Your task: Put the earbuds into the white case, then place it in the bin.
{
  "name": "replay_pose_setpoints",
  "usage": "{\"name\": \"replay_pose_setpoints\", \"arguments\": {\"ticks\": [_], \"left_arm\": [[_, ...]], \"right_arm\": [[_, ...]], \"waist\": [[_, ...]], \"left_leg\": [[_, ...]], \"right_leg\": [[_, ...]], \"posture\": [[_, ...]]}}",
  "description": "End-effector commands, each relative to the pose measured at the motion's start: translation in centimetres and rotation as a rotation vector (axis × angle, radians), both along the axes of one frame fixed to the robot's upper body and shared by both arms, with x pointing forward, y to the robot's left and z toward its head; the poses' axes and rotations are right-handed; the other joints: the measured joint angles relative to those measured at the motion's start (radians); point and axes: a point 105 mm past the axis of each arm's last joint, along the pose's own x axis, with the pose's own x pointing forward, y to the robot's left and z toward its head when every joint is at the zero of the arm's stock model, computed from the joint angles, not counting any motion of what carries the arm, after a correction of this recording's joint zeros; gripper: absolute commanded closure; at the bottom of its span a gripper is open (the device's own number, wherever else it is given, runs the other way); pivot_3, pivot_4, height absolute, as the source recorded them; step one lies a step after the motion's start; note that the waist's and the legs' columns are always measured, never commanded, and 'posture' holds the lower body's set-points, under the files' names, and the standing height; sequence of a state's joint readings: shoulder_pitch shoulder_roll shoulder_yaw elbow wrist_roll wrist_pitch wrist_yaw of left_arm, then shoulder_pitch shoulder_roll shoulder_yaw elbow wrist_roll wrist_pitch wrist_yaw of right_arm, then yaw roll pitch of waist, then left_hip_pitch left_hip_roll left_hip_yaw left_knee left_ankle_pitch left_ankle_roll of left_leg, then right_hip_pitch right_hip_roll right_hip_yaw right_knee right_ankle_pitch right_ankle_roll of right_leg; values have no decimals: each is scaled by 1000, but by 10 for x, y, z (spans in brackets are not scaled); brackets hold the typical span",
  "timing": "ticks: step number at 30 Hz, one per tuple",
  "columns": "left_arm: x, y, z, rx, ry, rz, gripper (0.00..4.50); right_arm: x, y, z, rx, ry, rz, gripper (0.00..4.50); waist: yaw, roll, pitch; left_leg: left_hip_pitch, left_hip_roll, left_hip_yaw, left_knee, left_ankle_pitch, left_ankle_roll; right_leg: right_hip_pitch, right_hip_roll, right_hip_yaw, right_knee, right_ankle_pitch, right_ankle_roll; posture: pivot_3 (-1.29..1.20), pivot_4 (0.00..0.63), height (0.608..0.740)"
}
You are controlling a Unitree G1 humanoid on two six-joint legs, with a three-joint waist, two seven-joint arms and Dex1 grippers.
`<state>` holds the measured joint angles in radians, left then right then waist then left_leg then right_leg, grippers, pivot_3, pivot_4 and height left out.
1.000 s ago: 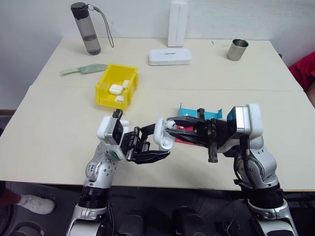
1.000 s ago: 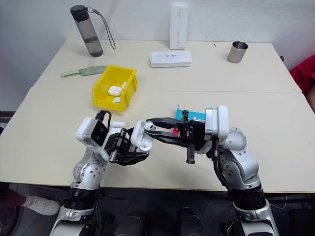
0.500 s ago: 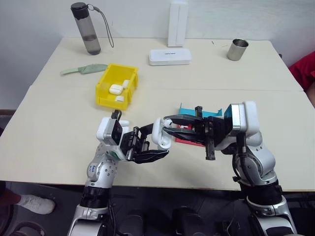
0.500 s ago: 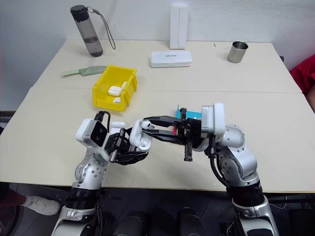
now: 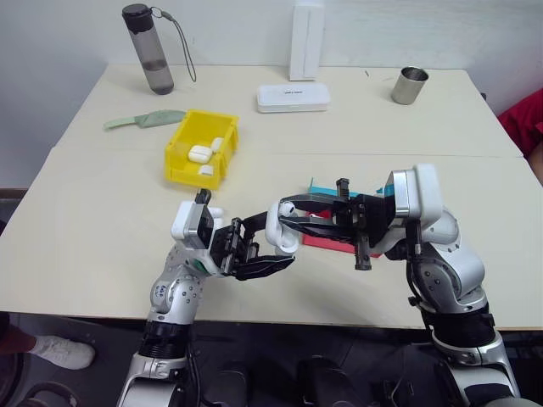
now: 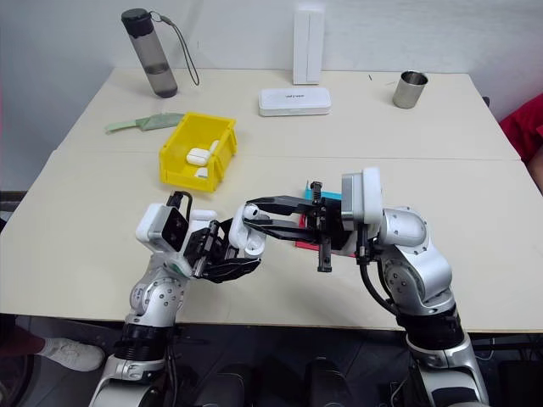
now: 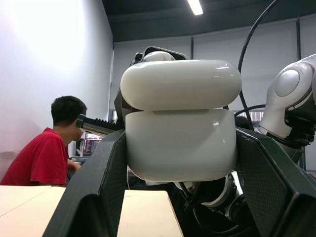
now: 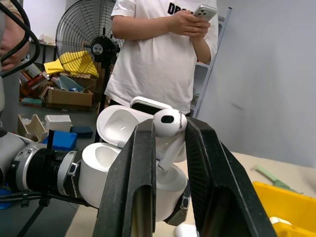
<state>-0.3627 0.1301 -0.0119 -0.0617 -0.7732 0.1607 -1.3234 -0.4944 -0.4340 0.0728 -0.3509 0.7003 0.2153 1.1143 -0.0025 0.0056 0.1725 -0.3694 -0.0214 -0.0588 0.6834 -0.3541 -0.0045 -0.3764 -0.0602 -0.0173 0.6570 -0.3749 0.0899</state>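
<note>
**Earbud poised over open case, mid-frame**

Left gripper (image 5: 265,254) clenched on white case (image 7: 180,140), lid hinged open. Right gripper (image 5: 284,214) pinching one earbud (image 8: 168,129) by its bulb, stem down toward the case. Light, glossy, likely slippery; best gripped gently across flat sides. Yellow bin (image 5: 180,157) upper left, already holding cases.

Both arms raised, wrists turned inward, left fingers (image 5: 265,252) and right fingers (image 5: 293,216) clamped, tips nearly meeting.
</note>
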Motion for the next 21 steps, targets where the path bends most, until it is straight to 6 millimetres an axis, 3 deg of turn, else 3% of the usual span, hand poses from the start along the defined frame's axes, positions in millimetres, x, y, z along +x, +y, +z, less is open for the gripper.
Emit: {"name": "replay_pose_setpoints", "arguments": {"ticks": [1, 2, 3, 13, 18, 21], "left_arm": [[-9, -10, 21, -43, -102, -48, 1719], [-8, -10, 21, -43, -103, -46, 1719], [-8, -10, 21, -44, -105, -44, 1719], [-3, -10, 24, -58, -123, -17, 1719], [0, -7, 19, -38, -108, 17, 1719], [-1, 4, 13, -14, -96, 51, 1719]], "right_arm": [[-2, 4, -10, -58, 84, 33, 4069], [-2, 3, -8, -56, 55, 33, 4069], [-2, 3, -5, -43, 25, 25, 3351], [-3, -10, 3, -53, 20, 46, 124], [-6, -35, 12, -57, 20, -15, 56], [-6, -73, 12, -82, 57, -170, 56]], "waist": [[0, 0, 0], [0, 0, 0], [0, 0, 0], [1, 0, 0], [4, -1, 0], [11, -1, 1]], "left_leg": [[0, 0, 0, 0, 0, 0], [0, 0, 0, 0, 0, 0], [0, 0, 0, 0, 0, 0], [0, 0, 0, 0, 0, 0], [-1, 0, 0, 0, 0, 0], [-1, 0, -1, -1, 0, 0]], "right_leg": [[0, 0, 0, 0, 0, 0], [0, 0, 0, 0, 0, 0], [0, 0, 0, 0, 0, 0], [0, 0, 0, 0, 0, 0], [0, 0, 0, -1, 0, 0], [0, 0, -1, -2, 0, 0]], "posture": [[0, 150, 740], [0, 150, 740], [0, 150, 740], [0, 150, 740], [0, 150, 740], [0, 150, 740]]}}
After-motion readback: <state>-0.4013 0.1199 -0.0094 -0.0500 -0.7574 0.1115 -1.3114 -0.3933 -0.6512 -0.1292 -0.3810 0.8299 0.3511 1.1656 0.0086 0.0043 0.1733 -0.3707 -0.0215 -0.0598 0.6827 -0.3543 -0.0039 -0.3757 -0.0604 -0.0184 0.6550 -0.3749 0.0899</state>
